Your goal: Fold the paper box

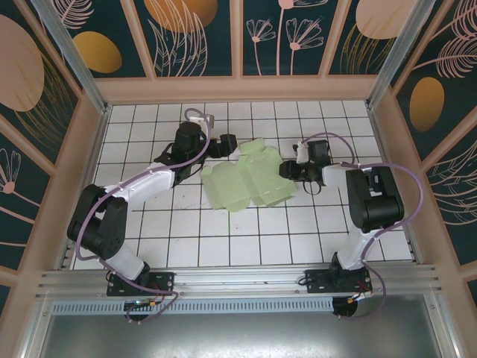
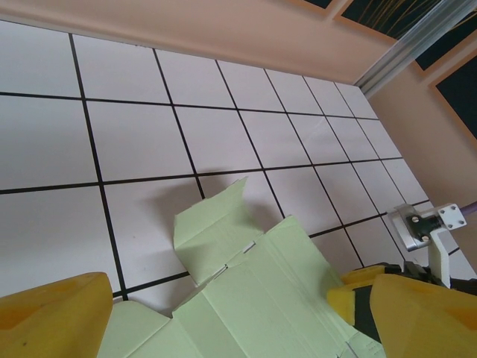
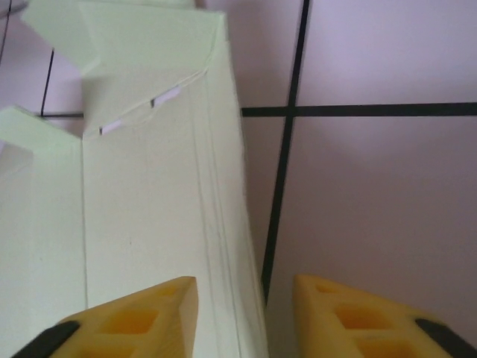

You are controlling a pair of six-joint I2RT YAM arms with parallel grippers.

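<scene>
Pale mint-green card, the paper box (image 1: 250, 179) lies near the middle of the white tiled table (image 1: 186, 231), a little toward the far side, between the two arms. It is mostly a flat blank with its crease lines showing. In the left wrist view one flap (image 2: 212, 231) at its far-left corner stands up off the tiles, while the panels beside it lie flat. The left gripper (image 1: 226, 145) sits at that far-left corner, its yellow fingers (image 2: 52, 317) spread wide with the card below and between them, gripping nothing. The right gripper (image 1: 287, 170) is at the card's right edge. In its own view the fingers (image 3: 149, 317) stand apart with a clear gap, and the long right edge of the card (image 3: 149, 209) runs down into that gap, so the jaws are parted around the edge and not pinched on it. Whether a finger touches the card cannot be told. The folding looks to be at an early step, with the walls not yet raised and the right arm lined up to take the right-hand panel. The next move seems to call for closing gently on that thin edge and swinging the panel up along its crease. Meanwhile the left gripper would need to press or steady the far-left part so the light card does not slide across the tiles.
</scene>
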